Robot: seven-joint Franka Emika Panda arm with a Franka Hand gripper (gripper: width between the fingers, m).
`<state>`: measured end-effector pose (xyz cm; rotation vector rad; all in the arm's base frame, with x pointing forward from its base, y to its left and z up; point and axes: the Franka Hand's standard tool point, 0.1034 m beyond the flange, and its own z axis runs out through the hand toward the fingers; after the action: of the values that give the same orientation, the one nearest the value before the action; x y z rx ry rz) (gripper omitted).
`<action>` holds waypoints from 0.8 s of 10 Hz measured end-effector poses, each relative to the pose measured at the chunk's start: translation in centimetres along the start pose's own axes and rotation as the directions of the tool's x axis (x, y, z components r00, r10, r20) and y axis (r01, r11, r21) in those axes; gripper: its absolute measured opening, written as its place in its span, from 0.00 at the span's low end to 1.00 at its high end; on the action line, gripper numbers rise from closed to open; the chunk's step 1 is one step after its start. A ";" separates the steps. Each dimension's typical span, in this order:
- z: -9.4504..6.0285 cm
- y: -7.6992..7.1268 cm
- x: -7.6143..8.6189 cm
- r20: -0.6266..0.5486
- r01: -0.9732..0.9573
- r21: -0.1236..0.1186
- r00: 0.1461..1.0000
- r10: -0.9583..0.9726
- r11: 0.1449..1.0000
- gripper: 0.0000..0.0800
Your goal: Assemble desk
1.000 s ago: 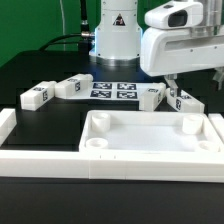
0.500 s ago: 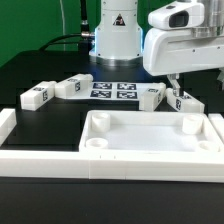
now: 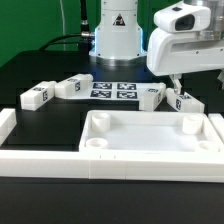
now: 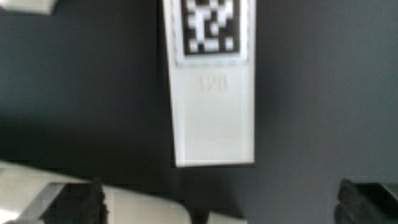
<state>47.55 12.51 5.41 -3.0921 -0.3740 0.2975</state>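
tabletop (image 3: 150,148): white plastic, wide rimmed tray, round recesses in its corners; lies flat on the black table (image 3: 50,125), just behind the border wall (image 3: 40,160)
border wall: long, low, white, blocky; runs along the near edge
leg blocks: four short white rectangular bars, black-and-white square tags on them, all loose behind the tabletop
left pair: far-left leg block (image 3: 37,95) and second leg block (image 3: 72,87), near each other
right pair: third leg block (image 3: 150,96) and right leg block (image 3: 187,101), close together
marker board (image 3: 113,90): thin flat white sheet with tags, between the pairs
gripper (image 3: 173,86): hangs over the right leg block, dark fingers (image 4: 71,202) spread wide, holding nothing
wrist view: right leg block (image 4: 217,100) smooth and flat-faced, tag at one end
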 end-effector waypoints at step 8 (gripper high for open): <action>1.5 1.3 -1.5 0.479 -0.008 0.007 0.878 0.004 1.000 0.81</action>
<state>46.10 10.92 4.13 -2.9723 -0.3623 1.0710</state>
